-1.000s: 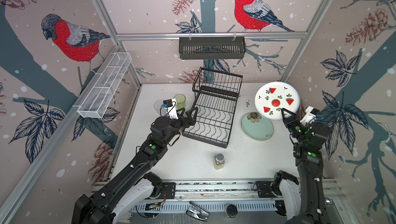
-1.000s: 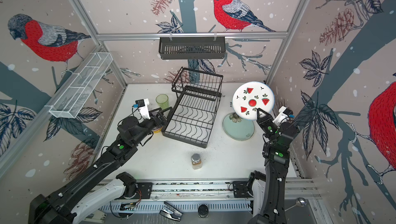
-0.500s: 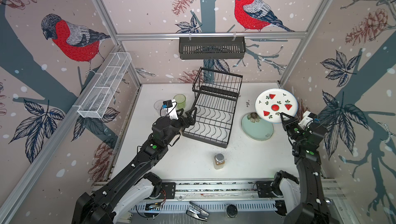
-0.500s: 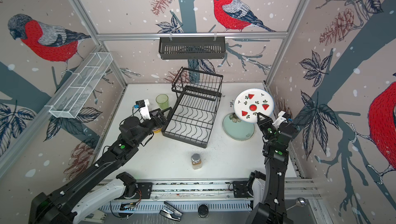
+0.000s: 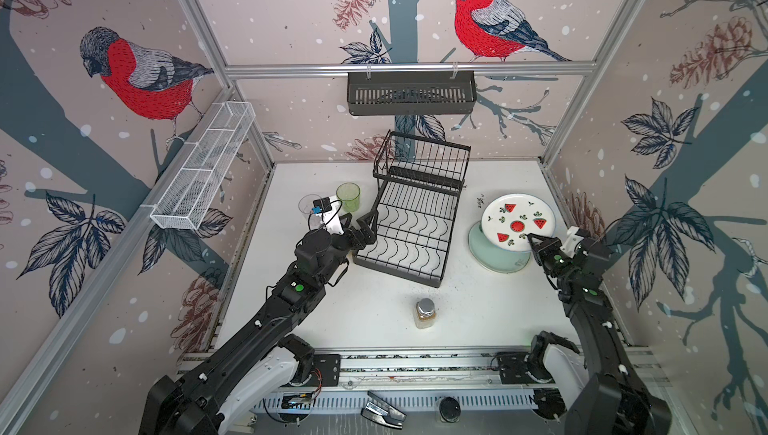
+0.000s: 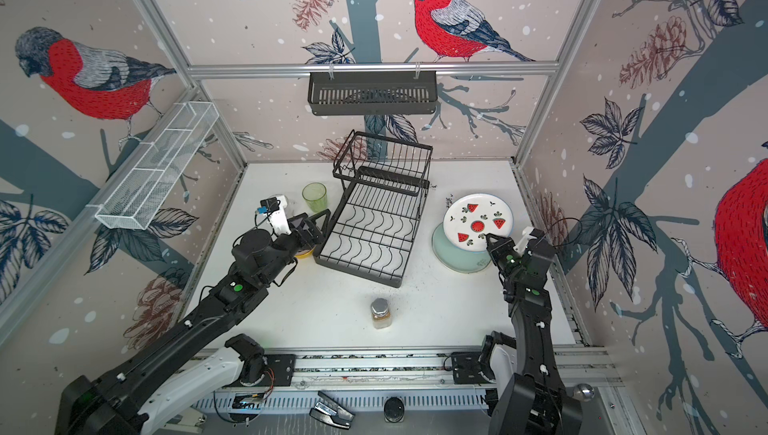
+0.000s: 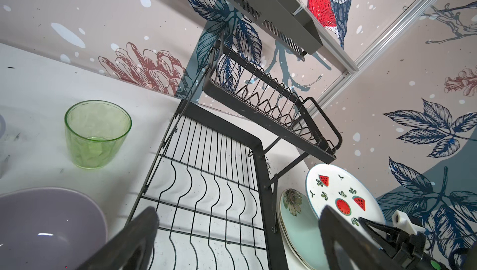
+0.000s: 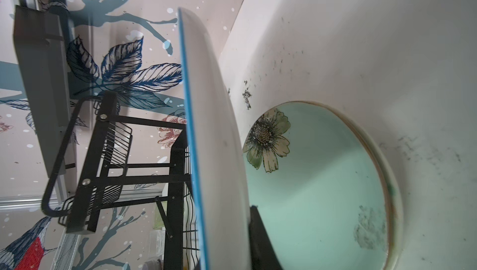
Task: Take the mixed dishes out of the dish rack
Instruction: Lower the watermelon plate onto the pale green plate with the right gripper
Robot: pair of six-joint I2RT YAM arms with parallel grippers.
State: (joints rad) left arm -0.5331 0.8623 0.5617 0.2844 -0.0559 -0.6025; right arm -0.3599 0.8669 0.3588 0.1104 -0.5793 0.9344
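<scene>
Since the earlier frame, the right arm had lowered the watermelon plate from a raised, nearly upright hold to a shallower tilt just above the pale green plate. The left arm had not shifted.

From my station I saw the right arm rise steeply from its base at the front rail, elbow bent and wrist pitched forward toward the plates. The left arm stretched long and low over the tabletop, its forearm angled toward the near left corner of the dish rack, which stood mid-tabletop.

One plate carried red watermelon slices and small leaf sprigs. The pale green plate was printed with a flower near its rim.

The right end effector was clenched on the near rim of the watermelon plate, which showed edge-on with a blue rim in the right wrist view. I could not tell whether its lower edge touched the plate beneath. The left end effector stood spread wide, grasping nothing, just beside the edge of the rack's lower tier.

Beyond it the green tumbler and the clear tumbler stood upright, and the lilac bowl lay close under that wrist. A jar of brown powder stood in front of the rack.
</scene>
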